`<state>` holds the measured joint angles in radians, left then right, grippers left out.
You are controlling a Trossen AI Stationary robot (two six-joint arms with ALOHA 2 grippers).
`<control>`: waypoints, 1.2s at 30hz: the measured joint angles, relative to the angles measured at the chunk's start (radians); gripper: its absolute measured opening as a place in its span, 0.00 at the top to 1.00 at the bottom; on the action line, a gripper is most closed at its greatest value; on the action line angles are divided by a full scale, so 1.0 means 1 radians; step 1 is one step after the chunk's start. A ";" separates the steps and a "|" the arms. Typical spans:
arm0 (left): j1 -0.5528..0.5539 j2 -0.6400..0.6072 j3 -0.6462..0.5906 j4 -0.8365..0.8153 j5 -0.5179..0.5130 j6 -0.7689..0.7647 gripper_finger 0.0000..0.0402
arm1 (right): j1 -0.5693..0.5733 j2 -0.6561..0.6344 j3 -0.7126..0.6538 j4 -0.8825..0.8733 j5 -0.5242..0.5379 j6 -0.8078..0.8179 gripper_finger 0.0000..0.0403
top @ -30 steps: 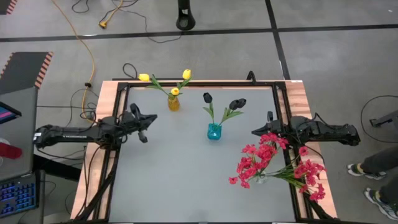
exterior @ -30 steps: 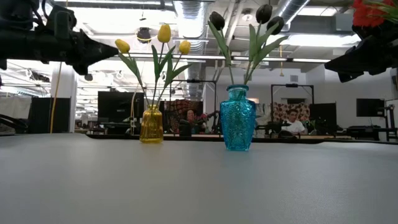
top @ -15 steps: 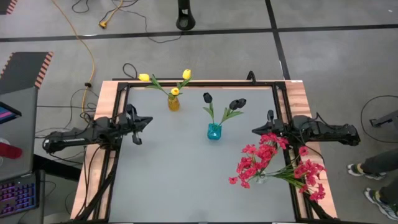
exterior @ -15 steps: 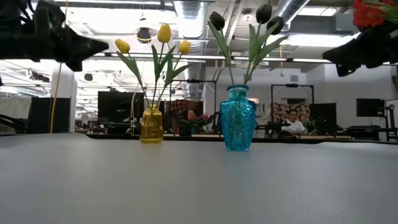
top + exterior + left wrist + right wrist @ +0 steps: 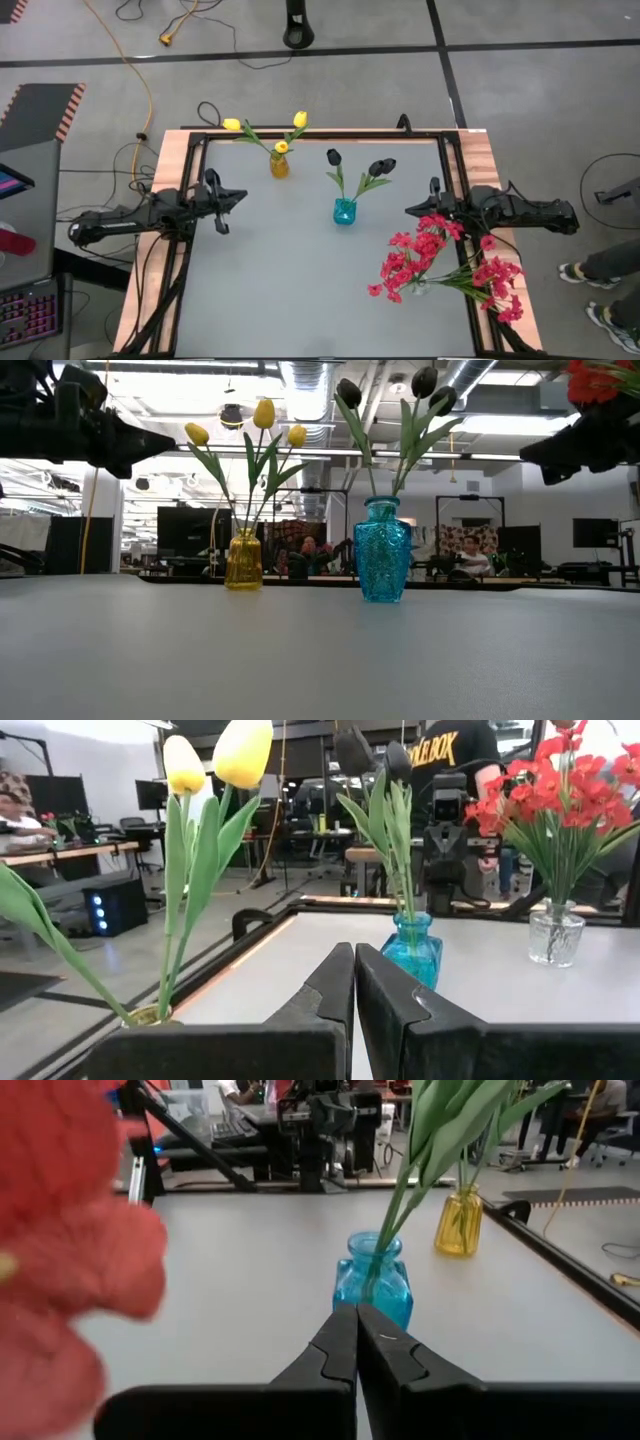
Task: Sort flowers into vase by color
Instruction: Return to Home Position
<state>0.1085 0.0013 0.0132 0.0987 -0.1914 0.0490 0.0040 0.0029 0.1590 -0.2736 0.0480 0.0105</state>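
Observation:
Yellow tulips (image 5: 281,147) stand with their stems in a yellow vase (image 5: 279,166) near the far edge. Three black tulips (image 5: 380,167) stand in a blue vase (image 5: 344,211) at mid-table. Red blossom sprays (image 5: 420,255) fill a clear vase (image 5: 556,932) by the right edge. My left gripper (image 5: 241,193) hovers shut at the table's left side, above the surface and pointing right. My right gripper (image 5: 408,211) hovers shut right of the blue vase, just beyond the red blossoms. In the wrist views both grippers, left (image 5: 354,952) and right (image 5: 356,1308), hold nothing.
A black metal frame (image 5: 320,134) runs along the table's edges. Bare grey tabletop (image 5: 290,290) lies toward the near side. Beyond the table people sit at desks (image 5: 470,560), and a person's legs (image 5: 600,270) show at the right.
My left arm has drawn back toward the table's left edge, its gripper turning to point right. The right arm and the flowers have stayed where they were.

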 joint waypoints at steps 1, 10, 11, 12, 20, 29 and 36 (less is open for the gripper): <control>0.000 0.000 0.000 -0.007 0.000 0.000 1.00 | 0.000 0.000 0.000 -0.009 0.000 0.000 0.92; 0.000 0.004 -0.003 -0.042 0.031 0.066 1.00 | 0.000 0.000 0.001 -0.082 0.004 0.013 0.92; 0.000 0.004 -0.003 -0.043 0.031 0.072 1.00 | 0.000 0.000 0.001 -0.091 0.006 0.015 0.92; 0.000 0.004 -0.003 -0.043 0.031 0.075 1.00 | 0.000 0.000 0.001 -0.094 0.010 0.015 0.92; 0.000 0.004 -0.004 -0.043 0.031 0.158 1.00 | 0.000 0.000 0.001 -0.106 0.037 0.016 0.92; 0.000 0.005 -0.005 -0.042 0.029 0.178 1.00 | 0.000 0.000 0.000 -0.153 0.033 0.016 0.92; 0.000 0.005 -0.005 -0.041 0.028 0.167 1.00 | 0.000 0.001 0.000 -0.153 0.033 0.019 0.92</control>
<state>0.1085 0.0059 0.0078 0.0573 -0.1629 0.2157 0.0040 0.0034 0.1593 -0.4267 0.0807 0.0292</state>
